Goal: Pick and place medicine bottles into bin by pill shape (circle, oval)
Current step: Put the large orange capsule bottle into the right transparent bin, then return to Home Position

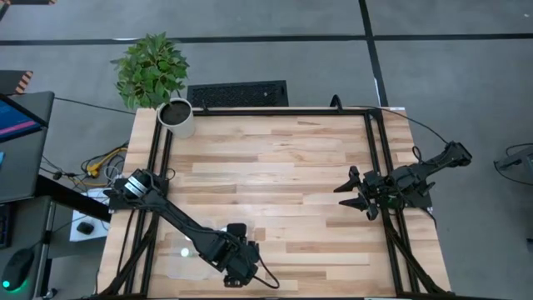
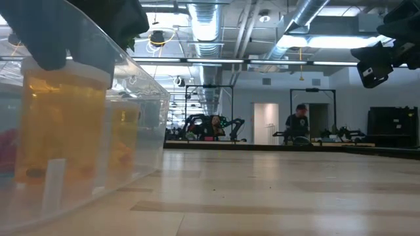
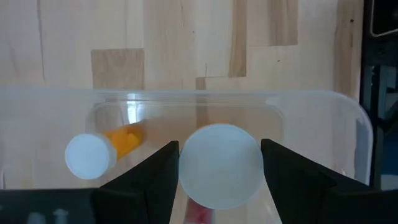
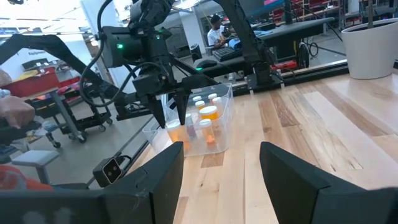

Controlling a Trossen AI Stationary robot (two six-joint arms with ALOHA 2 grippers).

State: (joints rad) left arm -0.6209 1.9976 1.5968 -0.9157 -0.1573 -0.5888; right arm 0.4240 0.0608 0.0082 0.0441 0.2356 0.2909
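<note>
While the tabletop carries no loose bottles that I can see, the clear bin sits at its near-left corner with the left arm directly over it. Left tool is clamped on a medicine bottle, fingers pressed to either side of its round white cap. That bottle hangs upright, long axis vertical, cap toward the wrist camera, body pointing down into the bin; the low view shows an orange body just inside the clear wall, though I cannot tell whether its base touches the floor. A second orange bottle stands upright in the same compartment, just beside the held one, long axis vertical. Judgement: release turns on the held bottle being straight above open floor, clear of that neighbour. Right tool waits at the right edge, well apart from the bin, fingers spread, holding nothing.
</note>
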